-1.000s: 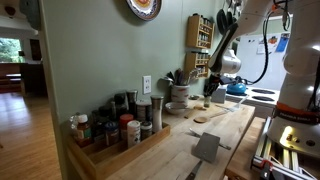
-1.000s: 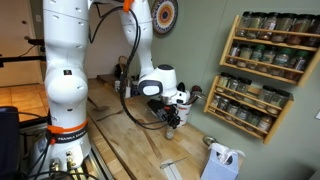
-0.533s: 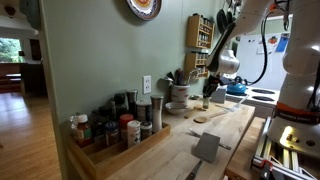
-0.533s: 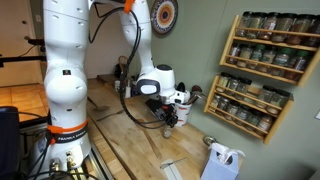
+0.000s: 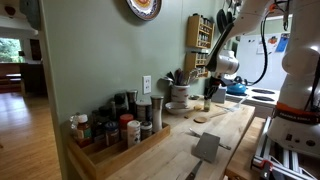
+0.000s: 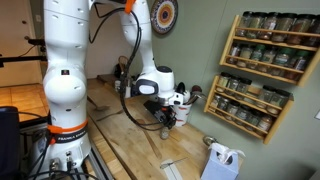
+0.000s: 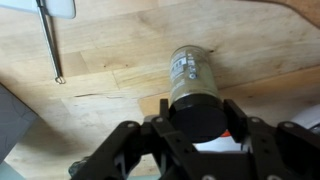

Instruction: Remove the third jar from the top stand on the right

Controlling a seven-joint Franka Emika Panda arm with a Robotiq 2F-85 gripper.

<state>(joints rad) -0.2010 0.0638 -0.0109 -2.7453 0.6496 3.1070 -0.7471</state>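
Observation:
My gripper (image 7: pixel 193 120) is shut on a small spice jar (image 7: pixel 190 85) with a black lid and a pale label. The fingers sit on both sides of the lid. The jar hangs low over the wooden counter (image 7: pixel 110 60). In both exterior views the gripper (image 6: pixel 168 119) (image 5: pixel 208 100) is down near the counter, away from the wall. The tall light-wood spice rack (image 6: pixel 263 70) hangs on the wall, and its top stand (image 6: pixel 278 24) holds a row of jars. The rack also shows in an exterior view (image 5: pixel 200 45). The jar itself is small but visible in the exterior views.
A low wooden crate of larger spice bottles (image 5: pixel 115 130) stands on the counter by the wall. A utensil crock (image 5: pixel 178 92) and a metal scraper (image 5: pixel 207 147) are also there. A thin metal utensil (image 7: pixel 48 40) lies near the jar. A white object (image 6: pixel 222 158) lies under the rack.
Almost nothing differs. The gripper stays low over the counter with the jar in it, shifting only very slightly.

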